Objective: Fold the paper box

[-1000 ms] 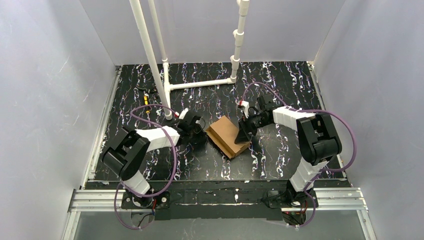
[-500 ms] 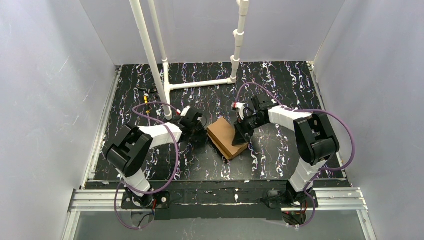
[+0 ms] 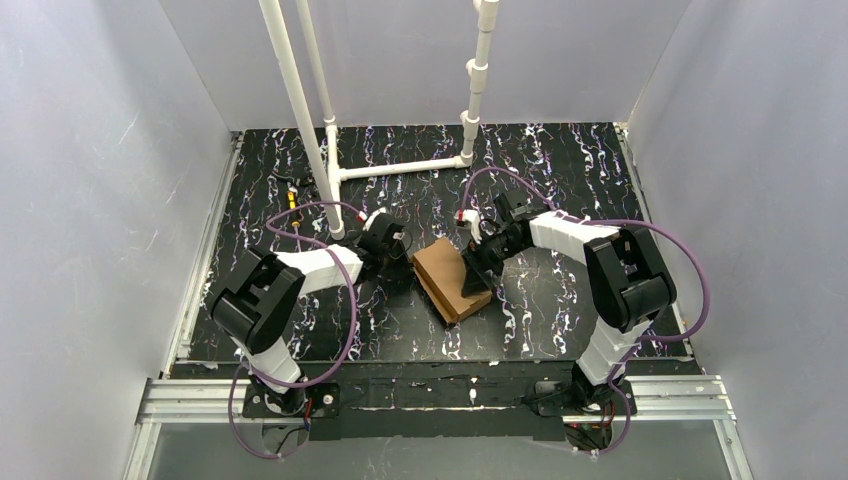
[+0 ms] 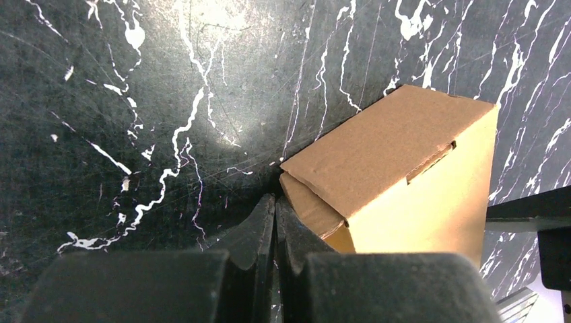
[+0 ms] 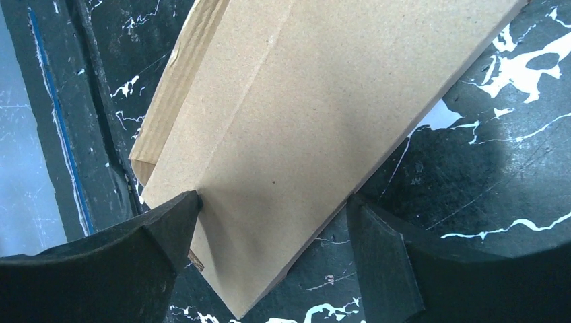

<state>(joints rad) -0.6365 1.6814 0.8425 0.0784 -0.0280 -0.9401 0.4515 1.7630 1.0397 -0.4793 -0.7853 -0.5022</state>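
The paper box point(image 3: 449, 278) is a small brown cardboard carton lying skewed on the black marbled table between my two arms. In the left wrist view the paper box point(image 4: 397, 165) shows a slot in its upper edge and a loose flap at its near corner. My left gripper point(image 4: 275, 202) is shut and empty, its tips against that corner flap. My right gripper point(image 5: 274, 200) stands open, straddling a corner of the paper box point(image 5: 316, 108). One of its fingers point(image 5: 172, 222) touches the cardboard face, the other stands just off the box's edge. From above, the left gripper point(image 3: 398, 264) and right gripper point(image 3: 477, 272) flank the carton.
A white pipe frame point(image 3: 400, 168) lies across the back of the table, with upright pipes point(image 3: 300, 110) rising near the left arm. Small yellow bits point(image 3: 292, 196) lie at the back left. Grey walls close in three sides.
My right gripper has moved left against the box, and the box has shifted slightly left and toward the near edge. The left gripper has edged a little toward the back, staying shut.
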